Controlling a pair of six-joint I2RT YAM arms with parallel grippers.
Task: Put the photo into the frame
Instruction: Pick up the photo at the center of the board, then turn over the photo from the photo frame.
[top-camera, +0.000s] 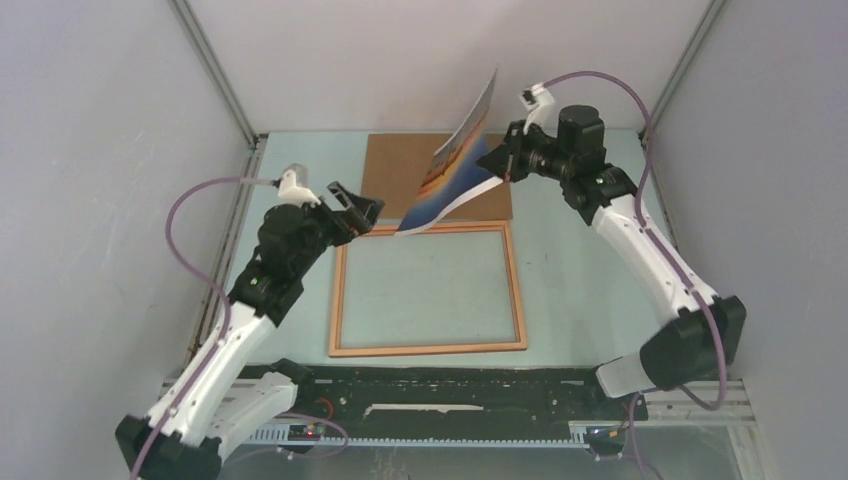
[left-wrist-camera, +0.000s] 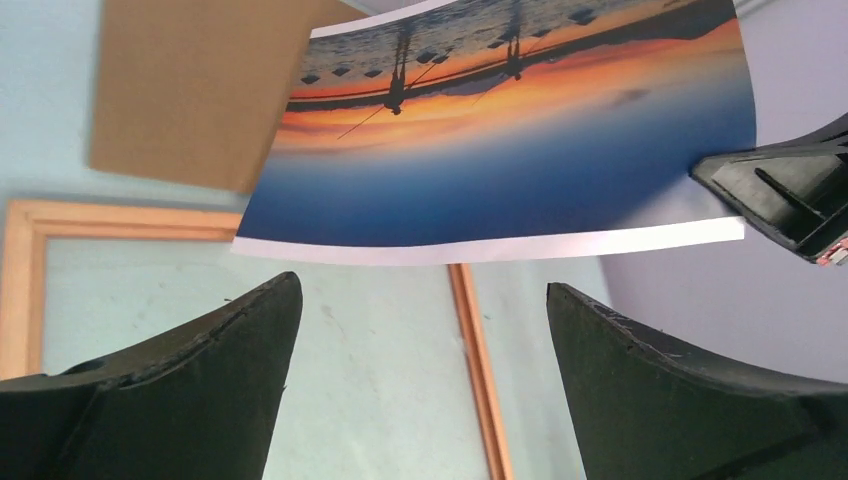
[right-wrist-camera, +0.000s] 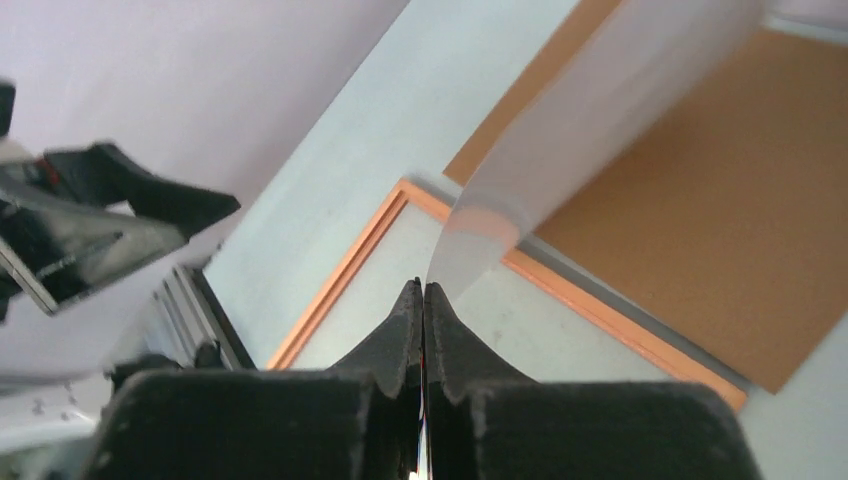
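Tabletop (top-camera: 580, 290) is the biggest thing I see: flat, pale green and matte. On it lies the frame (top-camera: 429, 348), a large rectangle with a thin orange wooden rim and a clear pane, so the green shows through. Just beyond its far rim lies a backing board (top-camera: 400, 165), flat and brown with a dull surface.

The photo (top-camera: 465, 160) is not on the table. It hangs in the air over the far rim of the frame and the near part of the board, tilted steeply and bent in a soft curve. Its glossy side, orange and blue sky over grey water with a white border, faces left. Its plain white back faces right.

My right claw (top-camera: 506, 165) is clenched on the right edge of the photo, with the thin sheet pinched between flat black fingers. My left claw (top-camera: 362, 207) is released, its fingers wide apart. It hovers above the far left corner of the frame, and the photo is just beyond its fingertips, not touching.
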